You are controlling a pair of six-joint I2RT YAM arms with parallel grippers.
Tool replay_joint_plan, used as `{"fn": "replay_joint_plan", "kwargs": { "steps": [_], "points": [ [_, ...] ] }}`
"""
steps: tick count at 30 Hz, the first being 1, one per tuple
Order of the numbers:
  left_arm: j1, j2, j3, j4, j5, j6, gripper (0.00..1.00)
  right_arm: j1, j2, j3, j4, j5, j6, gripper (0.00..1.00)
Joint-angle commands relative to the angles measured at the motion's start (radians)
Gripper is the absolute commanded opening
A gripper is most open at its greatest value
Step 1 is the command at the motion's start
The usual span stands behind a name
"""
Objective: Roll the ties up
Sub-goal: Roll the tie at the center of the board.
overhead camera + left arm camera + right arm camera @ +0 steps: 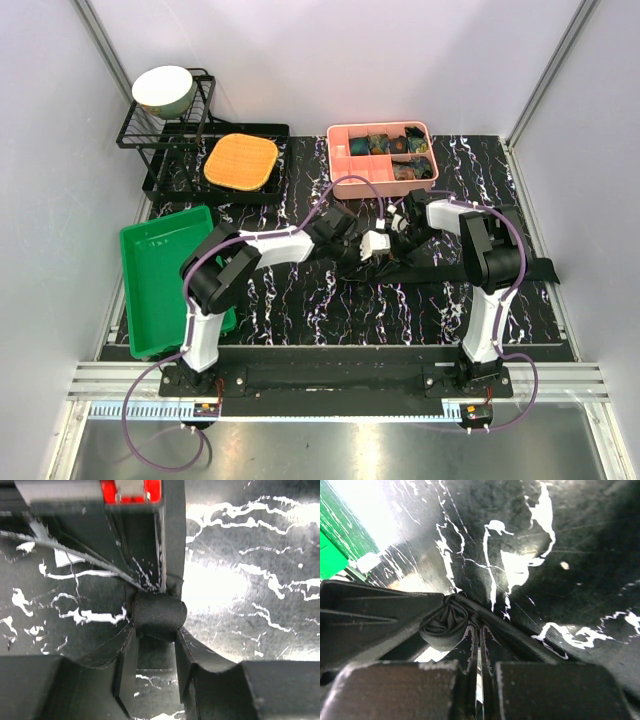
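Black tie (pixel 159 615), part-rolled: left gripper (pixel 156 635) narrowed on roll, right gripper (pixel 479 630) shut beside; wind turns loose, edges uneven.

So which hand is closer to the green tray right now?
Left. The left hand is mid-table, right of the green tray, clasping the rolled end of the black tie. The right hand meets it from the far side, slightly farther from the tray.

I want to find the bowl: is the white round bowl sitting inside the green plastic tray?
No, the white round bowl rests on the black wire rack, apart from the green plastic tray.
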Motion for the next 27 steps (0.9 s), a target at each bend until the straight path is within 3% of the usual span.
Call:
{"fn": "replay_joint_plan", "kwargs": {
  "steps": [1, 9, 19, 26, 27],
  "points": [
    [-0.042, 0.033, 0.077, 0.078, 0.059, -0.048, 0.36, 0.005, 0.071, -0.020, 0.067, 0.232, -0.036, 0.00],
    [-0.048, 0.115, 0.123, 0.110, 0.099, -0.126, 0.41, 0.005, 0.074, -0.033, 0.090, 0.209, -0.022, 0.00],
    [-0.045, 0.130, 0.039, 0.213, 0.188, -0.189, 0.44, 0.005, 0.078, -0.044, 0.107, 0.180, -0.015, 0.00],
    [-0.065, 0.124, 0.013, 0.156, 0.021, -0.076, 0.47, 0.005, 0.100, -0.041, 0.121, 0.126, -0.001, 0.00],
    [-0.068, 0.128, 0.024, 0.121, 0.004, -0.050, 0.43, 0.006, 0.101, -0.041, 0.122, 0.126, 0.001, 0.00]
  ]
}}
